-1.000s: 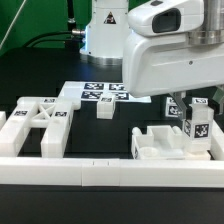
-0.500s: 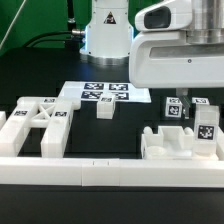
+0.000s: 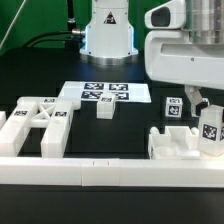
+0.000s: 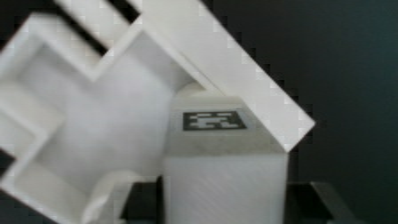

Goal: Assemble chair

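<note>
Gripper [image 3: 198, 104] pinches an upright chair leg [image 3: 208, 130], its long axis vertical. The blocky chair piece [image 3: 170, 143] sits just below it, stretching toward the exterior view's left.

Two cameras: one low and wide off the arm, one tight on the wrist.

The exterior view sits low at the near edge of the surface [image 3: 40, 75], just behind the long white rail [image 3: 90, 172]. It faces across toward the arm's base [image 3: 108, 30], with the marker board [image 3: 105, 93] at mid-depth. The wrist view looks down past the end effector [image 3: 197, 102] from very close and is blurred; a tagged white post [image 4: 217, 150] and a white slab part [image 4: 89, 110] fill it. Both views share that post, at the exterior view's right.
</note>
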Motion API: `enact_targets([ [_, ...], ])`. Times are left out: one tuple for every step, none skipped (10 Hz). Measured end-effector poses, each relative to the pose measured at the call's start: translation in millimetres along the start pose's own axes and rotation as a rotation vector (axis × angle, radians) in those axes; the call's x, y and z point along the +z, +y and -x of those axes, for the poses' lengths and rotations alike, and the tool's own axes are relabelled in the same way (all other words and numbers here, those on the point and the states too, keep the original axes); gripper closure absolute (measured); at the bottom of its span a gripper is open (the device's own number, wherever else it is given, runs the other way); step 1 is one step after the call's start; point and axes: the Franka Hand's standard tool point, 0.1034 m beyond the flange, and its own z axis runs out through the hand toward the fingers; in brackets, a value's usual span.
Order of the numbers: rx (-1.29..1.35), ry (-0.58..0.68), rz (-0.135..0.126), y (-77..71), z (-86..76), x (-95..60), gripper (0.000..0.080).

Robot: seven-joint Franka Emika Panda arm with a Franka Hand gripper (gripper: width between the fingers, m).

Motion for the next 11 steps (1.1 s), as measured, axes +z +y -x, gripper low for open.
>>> enact_targets([
  [0.023, -0.001, 0.000, 0.0, 0.1, 0.1, 0.0514],
  [0.007, -0.002, -0.001, -0.2, 0.9, 0.5, 0.0514],
  [-0.040, -0.003, 0.000, -0.1, 1.0, 0.6, 0.0302],
  [-0.100, -0.011, 0.011, -0.2, 1.9, -0.6, 0.0302],
  [-0.175, -0.010, 0.008, -2.4, 1.5, -2.4, 0.0183],
  [-0.254, -0.011, 0.009, -1.4, 1.6, -1.1, 0.0160],
  [-0.315, -0.011, 0.010, -1.2, 1.5, -0.9, 0.0160],
  [-0.449, -0.013, 0.019, -0.1, 1.9, -0.3, 0.0152],
  [-0.612, -0.019, 0.049, 1.2, 2.6, 0.3, 0.0152],
  [-0.733, -0.024, 0.061, 0.2, 0.6, -1.0, 0.0151],
  [-0.821, -0.033, 0.065, 1.5, -2.3, -1.2, 0.0151],
])
